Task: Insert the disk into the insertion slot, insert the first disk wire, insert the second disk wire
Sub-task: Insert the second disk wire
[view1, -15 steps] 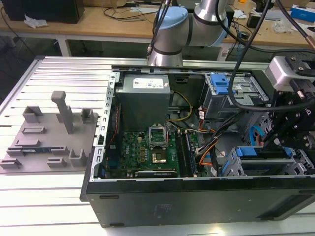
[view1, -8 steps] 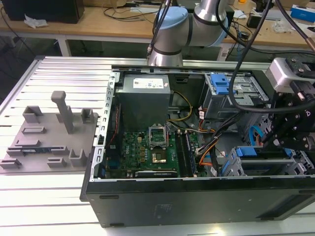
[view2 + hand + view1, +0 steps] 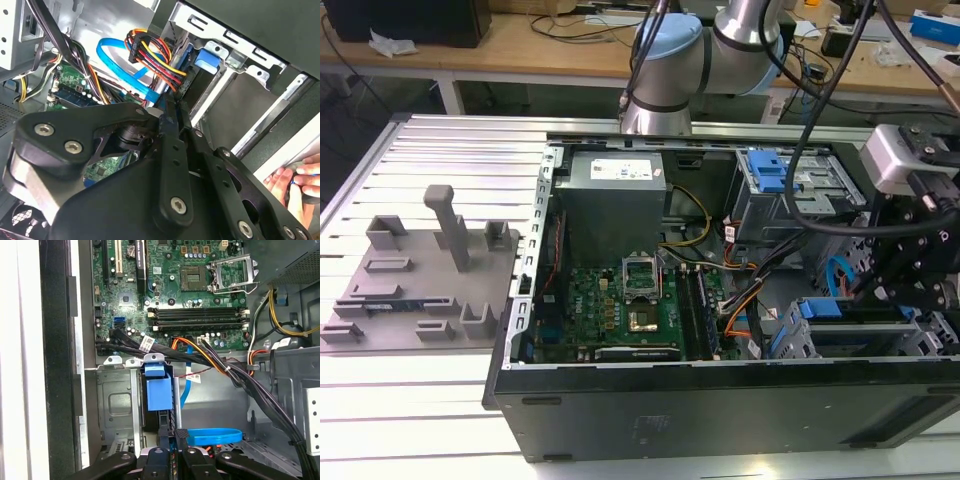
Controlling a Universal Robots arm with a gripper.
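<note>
Showing blue caddy end, disk (image 3: 158,390) slotted

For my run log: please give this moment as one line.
disk in insertion slot | gripper close to disk end | coloured wires near gripper

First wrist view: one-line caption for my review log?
Black tool poised beside the blue-caddied disk seated in the grey metal drive cage, green motherboard beyond.

A bright blue plastic caddy (image 3: 158,390) frames the disk inside the grey sheet-metal drive cage (image 3: 116,405). A flat light-blue data cable (image 3: 120,65) curves beside a bundle of red, yellow, orange and black power wires (image 3: 155,52). The green motherboard (image 3: 175,285) carries black memory slots (image 3: 197,317). The matte black gripper (image 3: 172,112) has silver screws.
</note>
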